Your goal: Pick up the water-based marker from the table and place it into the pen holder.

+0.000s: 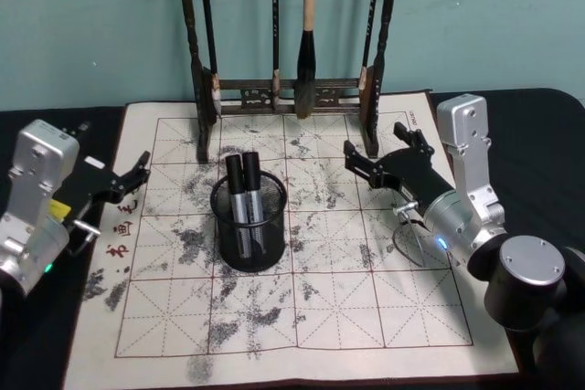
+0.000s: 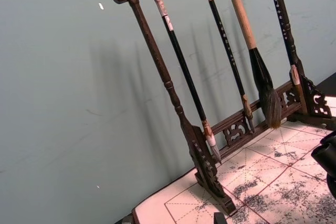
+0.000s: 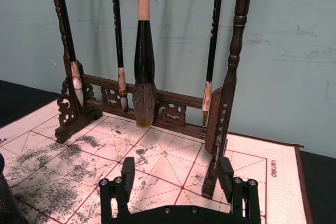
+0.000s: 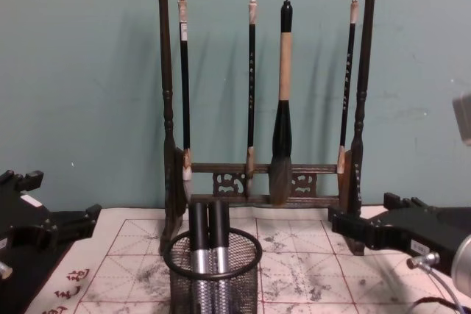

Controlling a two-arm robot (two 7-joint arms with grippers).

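The right hand hangs open and empty beside the pen holder, where two markers already stand upright: light, stiff, smooth-barrelled things, best pinched mid-barrel; the left hand idles open at the mat's edge.

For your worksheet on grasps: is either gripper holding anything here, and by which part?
Nothing is held. The left gripper and right gripper are both open and empty.
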